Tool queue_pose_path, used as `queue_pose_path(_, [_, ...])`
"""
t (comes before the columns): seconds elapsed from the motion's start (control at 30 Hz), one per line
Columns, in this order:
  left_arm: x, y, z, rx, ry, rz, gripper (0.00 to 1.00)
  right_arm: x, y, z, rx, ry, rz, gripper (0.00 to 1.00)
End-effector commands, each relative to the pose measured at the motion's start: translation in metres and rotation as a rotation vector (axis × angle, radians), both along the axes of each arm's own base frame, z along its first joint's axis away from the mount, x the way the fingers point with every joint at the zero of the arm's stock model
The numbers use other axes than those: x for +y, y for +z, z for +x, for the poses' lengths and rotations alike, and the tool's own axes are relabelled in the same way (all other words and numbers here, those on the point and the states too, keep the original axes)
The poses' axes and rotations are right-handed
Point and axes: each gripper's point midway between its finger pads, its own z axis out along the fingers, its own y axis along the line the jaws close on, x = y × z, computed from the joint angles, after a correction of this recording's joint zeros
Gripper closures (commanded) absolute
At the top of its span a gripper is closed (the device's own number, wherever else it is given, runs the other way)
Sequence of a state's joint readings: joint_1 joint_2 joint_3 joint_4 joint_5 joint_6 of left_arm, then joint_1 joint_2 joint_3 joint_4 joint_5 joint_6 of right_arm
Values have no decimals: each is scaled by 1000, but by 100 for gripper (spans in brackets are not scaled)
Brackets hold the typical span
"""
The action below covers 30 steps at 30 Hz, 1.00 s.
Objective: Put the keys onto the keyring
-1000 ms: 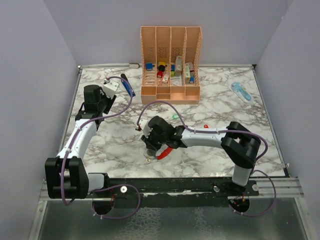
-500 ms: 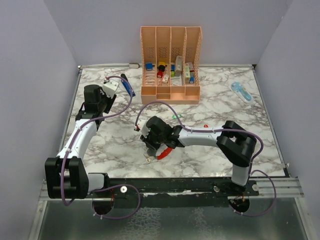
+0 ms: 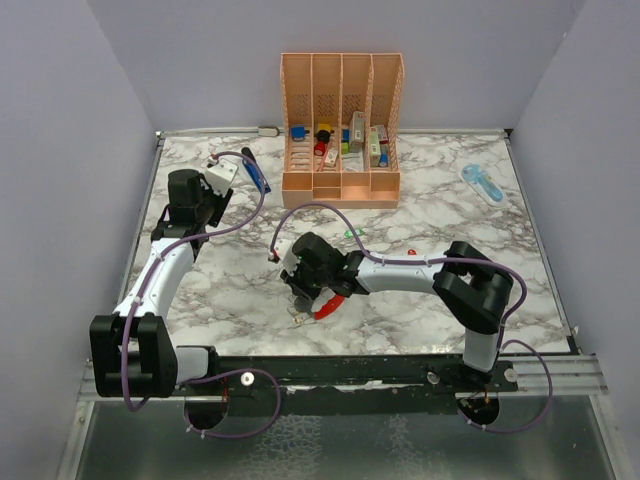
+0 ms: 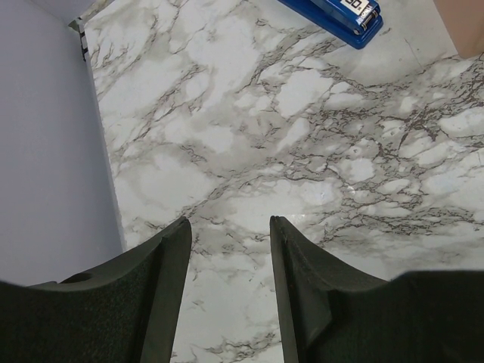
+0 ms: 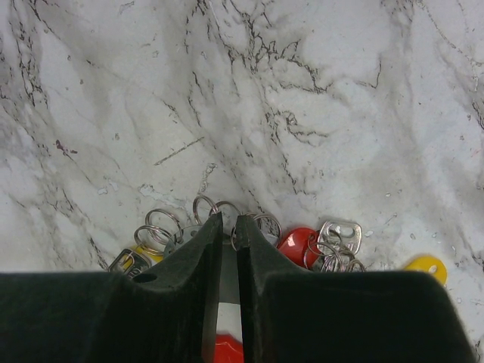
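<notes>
My right gripper is low over a cluster of keys and split rings near the table's front centre. Its jaws are nearly together on the grey strap of the keyring. The keyring's red clip shows just right of the gripper in the top view. A red key head, a yellow one and another yellow one lie around the fingers. A green key and a red key lie apart, farther back. My left gripper hangs open over bare marble at the back left.
A peach slotted organizer with small coloured items stands at the back centre. A blue stapler-like tool lies just beyond my left gripper. A light blue object lies at the back right. Grey walls close in both sides.
The right arm's elbow has swung a little to the left, and its jaws have drawn closer together over the key cluster. The left arm has not moved.
</notes>
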State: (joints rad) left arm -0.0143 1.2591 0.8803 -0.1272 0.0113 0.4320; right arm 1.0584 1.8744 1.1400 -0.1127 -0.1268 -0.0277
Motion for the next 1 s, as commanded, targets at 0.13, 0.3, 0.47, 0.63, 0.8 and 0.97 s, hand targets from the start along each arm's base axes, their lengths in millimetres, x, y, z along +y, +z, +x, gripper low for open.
queue_pose_path(0.13, [-4,9,2,-34,-13,-30,51,13,25,-3,6,36,69,87])
queue_pose_path(0.3, [-7,10,1,-33,-22,-40,51,15,30,-7,13,55,82,88])
queue_pose_path(0.47, [-8,10,1,-32,-25,-44,51,16,44,-6,-6,58,113,88])
queue_pose_path(0.63, [-13,10,1,-29,-51,-62,51,20,42,-20,43,132,119,89])
queue_pose_path(0.8, [-18,10,-1,-20,-74,-72,51,19,27,-24,71,158,86,90])
queue_pose_path(0.97, [-21,8,-2,-13,-88,-81,51,16,18,-28,83,184,65,91])
